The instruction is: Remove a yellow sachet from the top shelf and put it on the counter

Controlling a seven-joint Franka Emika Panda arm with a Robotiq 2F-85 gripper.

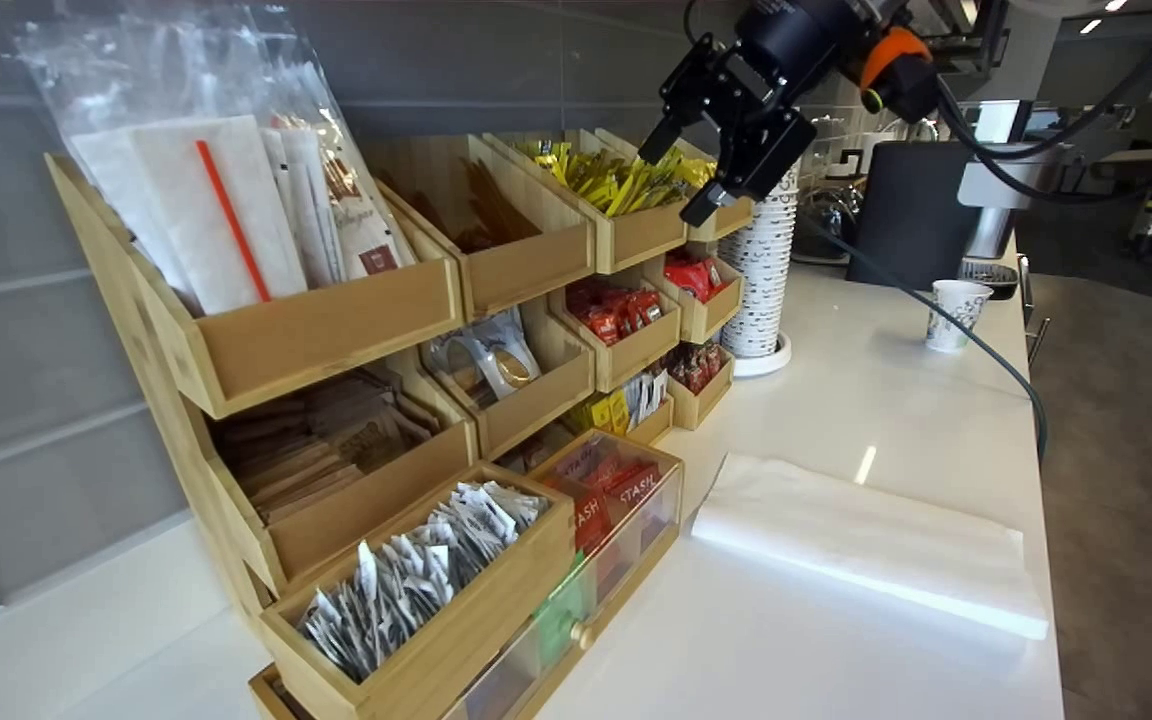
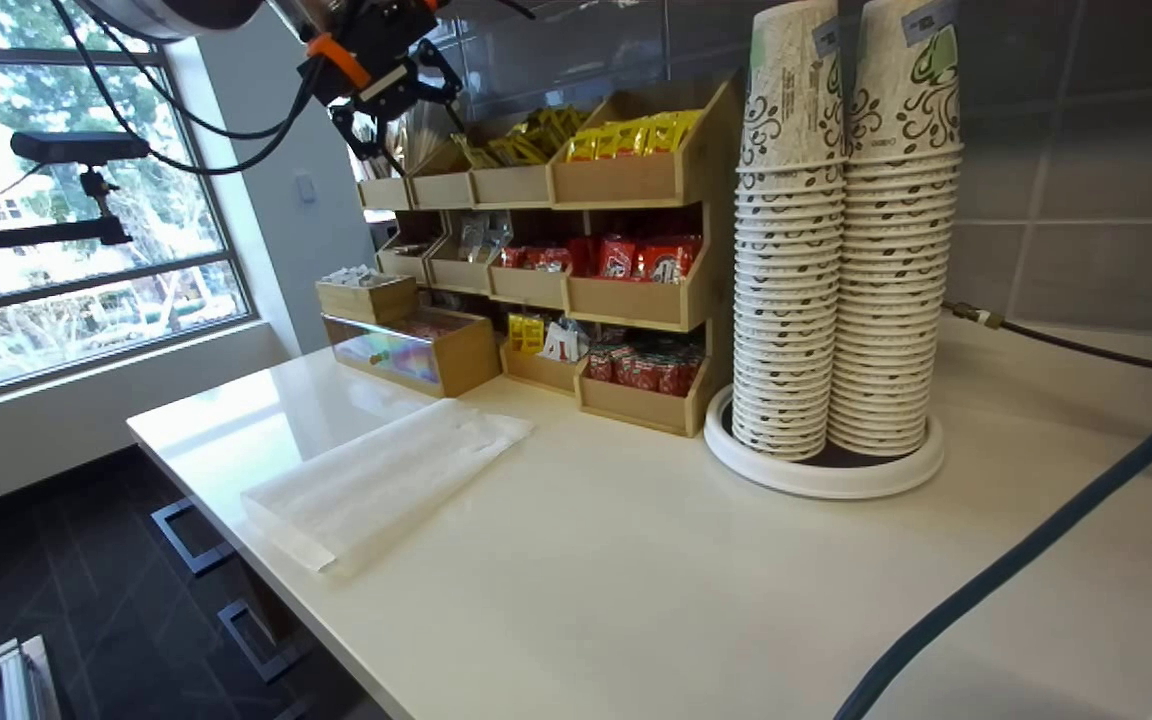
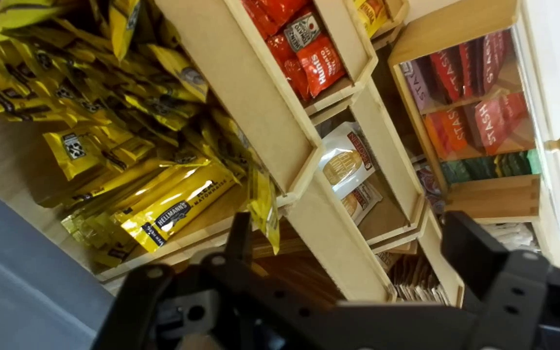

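Several yellow sachets fill bins of the top shelf in both exterior views; I see a pile of them and more of them. In the wrist view a Hellmann's mayonnaise sachet lies at the bin's side, and a yellow sachet hangs over the bin corner. The top shelf has slanted wooden bins; its front panel also shows in the wrist view. The white counter lies below. My gripper is open and empty, above and in front of the yellow bins; its fingers are wide apart.
Stacked paper cups stand beside the rack. A folded white cloth lies on the counter. A single cup and a hose are farther along. A plastic bag of napkins sticks up from the top shelf's end bin.
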